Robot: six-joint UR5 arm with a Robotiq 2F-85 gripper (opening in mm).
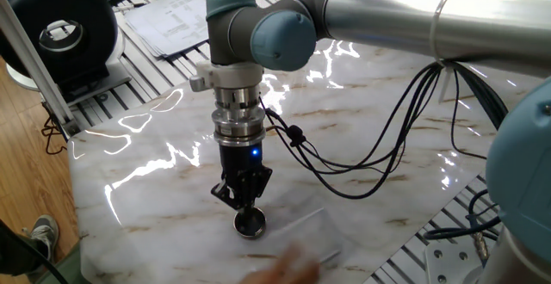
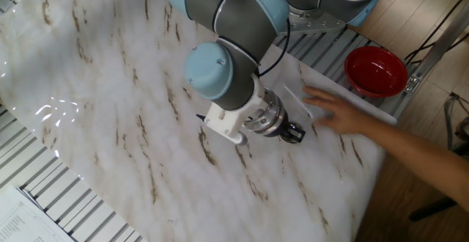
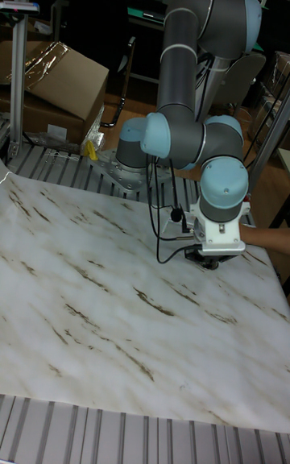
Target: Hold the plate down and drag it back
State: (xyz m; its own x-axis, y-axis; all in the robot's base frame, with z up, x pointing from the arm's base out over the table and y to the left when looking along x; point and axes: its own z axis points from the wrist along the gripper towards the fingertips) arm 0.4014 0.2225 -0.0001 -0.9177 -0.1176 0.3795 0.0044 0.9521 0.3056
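Observation:
The plate is a small round silvery disc with a shiny rim, lying on the marble table near its front edge in one fixed view. My gripper points down at a slant with its fingers drawn together, shut, and its tips are at the plate's far rim; whether they touch it I cannot tell. From the other fixed view the gripper covers the plate. In the tall fixed view the gripper is low over the table's right side, and the plate is hidden there too.
A person's hand reaches in from the table edge, blurred, beside a clear plastic box. A red bowl sits off the table corner. Black cables hang from the arm. Papers lie at the back.

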